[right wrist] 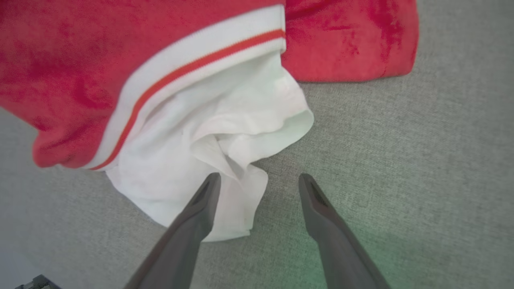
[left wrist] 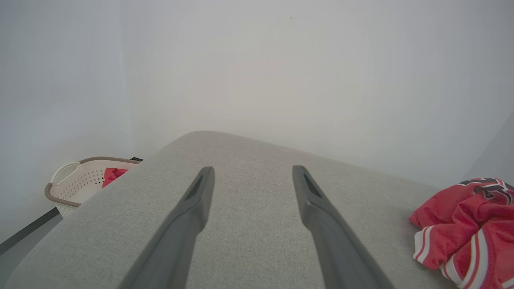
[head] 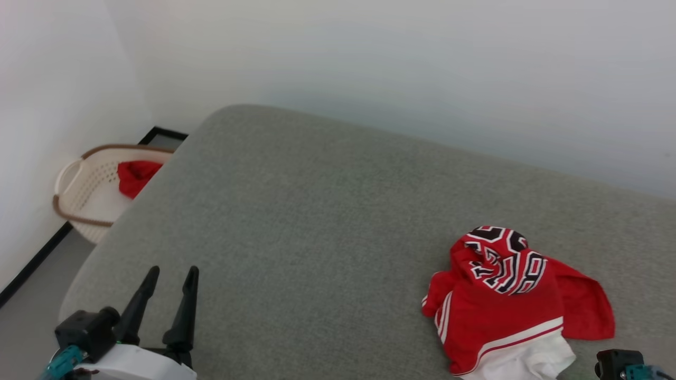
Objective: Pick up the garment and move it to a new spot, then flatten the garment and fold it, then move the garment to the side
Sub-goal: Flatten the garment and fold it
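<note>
Red garment crumpled at four o'clock on grey surface; left claw and right claw spread, empty.

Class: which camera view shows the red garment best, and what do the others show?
The head view: nearly all of the garment shows, print included. The left wrist view cuts it at the edge; the right wrist view shows its white sleeve close up.

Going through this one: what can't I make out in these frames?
Garment print: head view, crumpled folds hide most letters.
Red cloth in basket: head view, small, half hidden by the grey cushion edge; kind unclear.
Right hand: right wrist view, contact of one finger with the white sleeve cannot be told.
Garment, left wrist view: cut by the right edge.
</note>
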